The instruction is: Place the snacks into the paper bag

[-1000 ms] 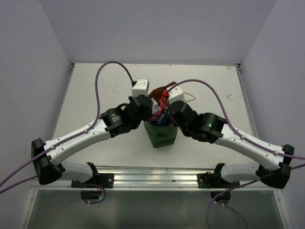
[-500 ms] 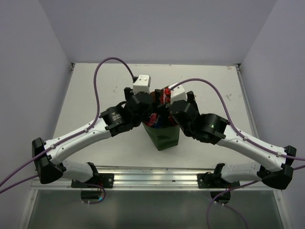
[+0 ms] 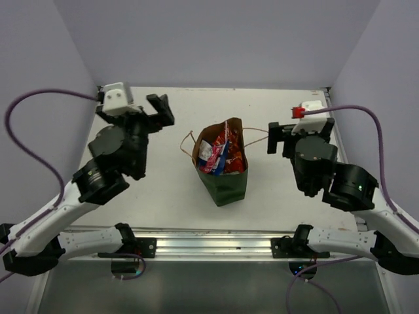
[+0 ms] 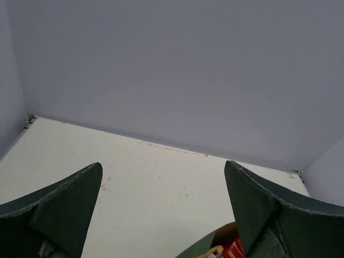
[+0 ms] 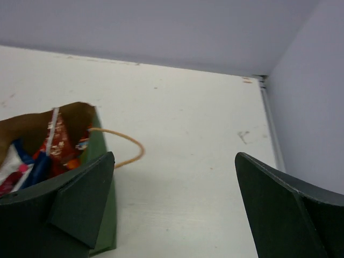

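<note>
The left end effector (image 4: 163, 166), fingers spread wide and holding nothing, hangs to the left of the dark green paper carrier bag (image 3: 224, 186). The right end effector (image 5: 174, 156), likewise wide open and holding nothing, hangs to the bag's right. Both are well apart from it. The bag stands upright on the white desk (image 3: 150, 190) between them, its thin brown rope handles (image 5: 141, 149) drooping outward. Crinkly red, blue and pink-white foil snack packets (image 3: 219, 154) sit inside the bag.
</note>
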You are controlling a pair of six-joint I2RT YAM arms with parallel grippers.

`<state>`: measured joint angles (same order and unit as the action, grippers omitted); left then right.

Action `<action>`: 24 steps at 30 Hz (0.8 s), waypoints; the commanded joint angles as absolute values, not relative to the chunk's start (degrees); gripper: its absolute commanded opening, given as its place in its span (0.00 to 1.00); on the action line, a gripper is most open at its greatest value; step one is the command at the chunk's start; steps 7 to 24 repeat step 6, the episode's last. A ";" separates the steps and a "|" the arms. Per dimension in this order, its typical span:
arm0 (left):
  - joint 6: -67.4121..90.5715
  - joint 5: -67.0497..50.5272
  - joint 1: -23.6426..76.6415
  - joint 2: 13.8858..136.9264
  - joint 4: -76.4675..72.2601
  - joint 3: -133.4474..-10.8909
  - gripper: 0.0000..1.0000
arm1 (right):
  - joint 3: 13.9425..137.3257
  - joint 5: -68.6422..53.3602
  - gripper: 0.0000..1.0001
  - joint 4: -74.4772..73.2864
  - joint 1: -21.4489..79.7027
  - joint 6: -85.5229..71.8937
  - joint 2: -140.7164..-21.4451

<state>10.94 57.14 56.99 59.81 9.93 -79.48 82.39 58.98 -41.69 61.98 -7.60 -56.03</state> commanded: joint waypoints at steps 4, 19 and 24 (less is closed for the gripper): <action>2.55 65.58 51.95 46.86 7.03 -67.87 1.00 | 79.81 80.59 0.99 -56.83 62.14 -15.26 -50.54; 1.59 62.85 49.24 42.20 6.86 -63.82 1.00 | 79.98 80.68 0.99 -59.84 62.14 -18.36 -49.58; 1.59 62.85 49.24 42.20 6.86 -63.82 1.00 | 79.98 80.68 0.99 -59.84 62.14 -18.36 -49.58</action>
